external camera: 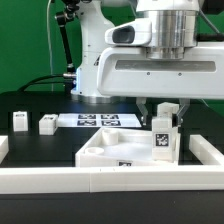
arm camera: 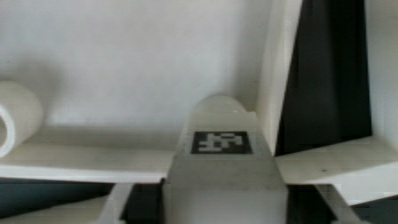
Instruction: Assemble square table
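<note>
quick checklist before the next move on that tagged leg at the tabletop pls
1. Leg between the fingers: ok, one finger on each side in the exterior view.
2. Fingers closed firmly on the leg: ok.
3. Leg upright: ok.
4. Leg seated in the square top: cannot tell, the joint is hidden.
5. Leg's tag readable: ok, it shows in both views.
6. Two spare legs out of the way: ok, apart at the exterior view's left.
</note>
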Motion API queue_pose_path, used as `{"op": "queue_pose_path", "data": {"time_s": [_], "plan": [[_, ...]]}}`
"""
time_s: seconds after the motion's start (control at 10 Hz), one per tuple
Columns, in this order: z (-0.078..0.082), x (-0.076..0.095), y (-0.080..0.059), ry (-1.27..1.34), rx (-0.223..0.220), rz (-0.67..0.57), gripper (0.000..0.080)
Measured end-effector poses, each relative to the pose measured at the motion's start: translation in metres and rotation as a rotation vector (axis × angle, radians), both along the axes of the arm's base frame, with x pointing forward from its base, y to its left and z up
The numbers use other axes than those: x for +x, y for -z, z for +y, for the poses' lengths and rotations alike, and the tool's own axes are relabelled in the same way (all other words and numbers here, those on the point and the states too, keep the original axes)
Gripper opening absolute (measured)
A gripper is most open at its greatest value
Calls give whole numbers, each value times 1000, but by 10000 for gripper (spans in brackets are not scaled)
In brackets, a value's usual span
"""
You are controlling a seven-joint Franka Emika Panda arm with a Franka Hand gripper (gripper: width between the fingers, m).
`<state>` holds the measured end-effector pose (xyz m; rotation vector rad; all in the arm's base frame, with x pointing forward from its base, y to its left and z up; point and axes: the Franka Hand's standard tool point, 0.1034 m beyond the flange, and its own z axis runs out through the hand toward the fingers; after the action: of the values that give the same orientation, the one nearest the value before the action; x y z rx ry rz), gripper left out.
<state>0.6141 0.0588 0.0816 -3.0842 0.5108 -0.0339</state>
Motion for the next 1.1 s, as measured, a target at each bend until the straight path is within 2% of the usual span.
{"op": "queue_pose_path", "data": {"time_s": [0.2,0.4,0.8,1.1], "plan": [[1,0,0,121,3,1,293],[9,-2,0,406,14,3,293],[16,5,0,817,91,-28,293],[22,5,-1,1011,110,-16,293]]}}
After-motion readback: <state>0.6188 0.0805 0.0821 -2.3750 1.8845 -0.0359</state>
